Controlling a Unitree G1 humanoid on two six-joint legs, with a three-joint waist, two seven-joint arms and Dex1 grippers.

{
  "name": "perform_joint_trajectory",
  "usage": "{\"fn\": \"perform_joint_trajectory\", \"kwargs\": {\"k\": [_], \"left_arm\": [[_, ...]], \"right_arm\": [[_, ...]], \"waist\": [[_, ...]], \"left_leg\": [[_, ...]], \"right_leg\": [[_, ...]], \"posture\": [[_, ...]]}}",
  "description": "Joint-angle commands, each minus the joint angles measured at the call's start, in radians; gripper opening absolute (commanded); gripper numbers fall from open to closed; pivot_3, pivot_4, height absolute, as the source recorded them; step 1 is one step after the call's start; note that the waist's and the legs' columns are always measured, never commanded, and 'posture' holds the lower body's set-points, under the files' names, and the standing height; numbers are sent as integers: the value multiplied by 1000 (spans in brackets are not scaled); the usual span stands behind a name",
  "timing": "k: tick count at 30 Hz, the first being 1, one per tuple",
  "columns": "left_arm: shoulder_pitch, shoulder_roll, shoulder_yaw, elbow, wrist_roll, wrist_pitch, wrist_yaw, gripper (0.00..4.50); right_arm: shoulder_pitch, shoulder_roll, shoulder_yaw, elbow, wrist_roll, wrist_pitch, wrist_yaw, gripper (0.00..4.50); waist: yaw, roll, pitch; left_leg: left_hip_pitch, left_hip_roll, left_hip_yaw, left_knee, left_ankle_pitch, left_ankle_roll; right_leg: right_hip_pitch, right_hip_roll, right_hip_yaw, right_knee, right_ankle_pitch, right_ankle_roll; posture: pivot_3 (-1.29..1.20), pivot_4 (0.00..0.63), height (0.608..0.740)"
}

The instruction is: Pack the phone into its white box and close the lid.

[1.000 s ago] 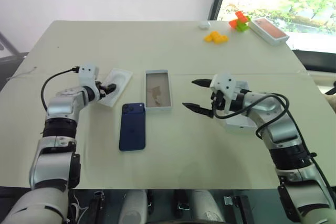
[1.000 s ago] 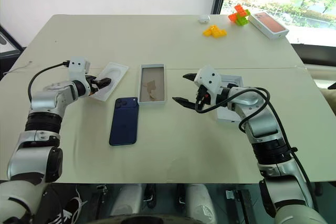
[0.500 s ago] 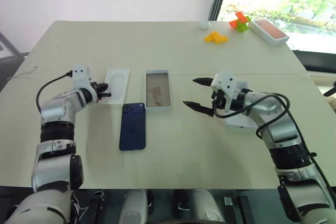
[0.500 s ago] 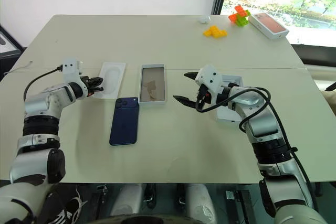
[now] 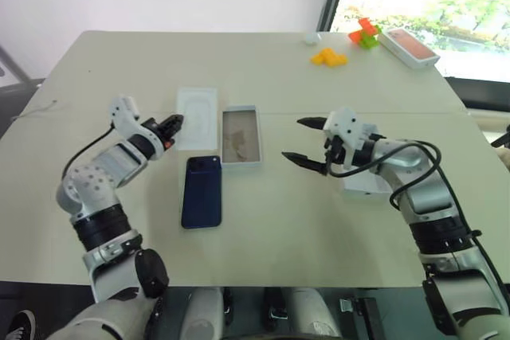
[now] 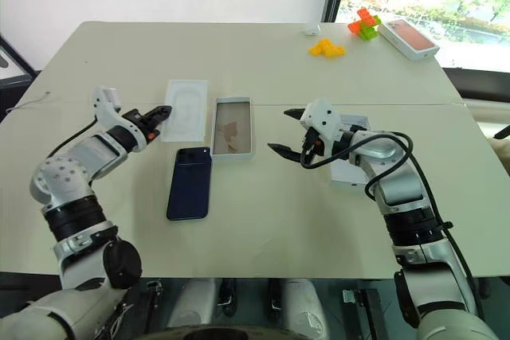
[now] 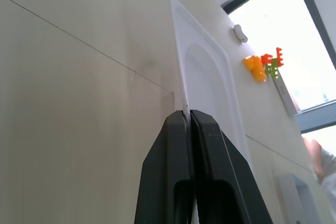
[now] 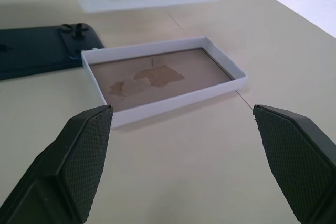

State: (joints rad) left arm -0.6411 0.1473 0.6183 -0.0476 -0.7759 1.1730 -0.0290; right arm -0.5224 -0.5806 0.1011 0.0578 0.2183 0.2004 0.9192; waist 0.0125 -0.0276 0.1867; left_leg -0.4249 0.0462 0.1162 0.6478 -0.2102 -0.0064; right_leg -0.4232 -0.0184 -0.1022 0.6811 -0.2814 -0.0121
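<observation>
Beige bench [image 5: 263, 244] carries the open white box [image 5: 241, 134], with the phone [image 5: 202, 191] flat beside it: glossy, slippery, best gripped by long edges. Left pincer [image 5: 170, 126] clamps the insert [image 5: 196, 107]; right pincer [image 5: 306, 142] gapes empty.

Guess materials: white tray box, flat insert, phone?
White box: looks like thin matte cardboard, crisp folded walls, brownish floor.
Insert: probably moulded plastic or pulp; smooth oval recess, thin edge.
Phone: glossy navy back, likely glass.
</observation>
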Motion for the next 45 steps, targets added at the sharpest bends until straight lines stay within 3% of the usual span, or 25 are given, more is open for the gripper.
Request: {"fn": "perform_joint_trajectory", "kwargs": {"k": [1,9,15,42,45], "left_arm": [[-20,-60,-83,-90,24,-35,86,17],[-2,-134,-250,-88,138,-132,153,17],[17,-153,-300,-82,186,-164,175,17],[39,-221,-377,-4,256,-245,177,17],[38,-224,-366,-5,232,-237,161,908]], "right_arm": [[-26,-29,-42,23,-7,-41,5,4500],[-25,-29,-48,18,-4,-45,-1,4500],[-18,-32,-57,14,-4,-45,-9,4500],[-19,-33,-58,0,-4,-45,-10,4500],[-19,-33,-58,-1,-3,-45,-9,4500]], "waist": [[0,0,0],[-2,0,0],[0,0,0],[0,0,0],[0,0,0]], "left_leg": [[0,0,0,0,0,0],[0,0,0,0,0,0],[0,0,0,0,0,1],[0,0,0,0,-1,2],[0,0,0,0,-2,3]], "right_leg": [[0,0,0,0,0,0],[0,1,0,0,0,0],[0,1,0,0,0,0],[0,1,0,-1,-2,4],[0,1,0,-1,-2,4]], "posture": [[0,150,737],[0,150,737],[0,150,737],[0,150,737],[0,150,737]]}}
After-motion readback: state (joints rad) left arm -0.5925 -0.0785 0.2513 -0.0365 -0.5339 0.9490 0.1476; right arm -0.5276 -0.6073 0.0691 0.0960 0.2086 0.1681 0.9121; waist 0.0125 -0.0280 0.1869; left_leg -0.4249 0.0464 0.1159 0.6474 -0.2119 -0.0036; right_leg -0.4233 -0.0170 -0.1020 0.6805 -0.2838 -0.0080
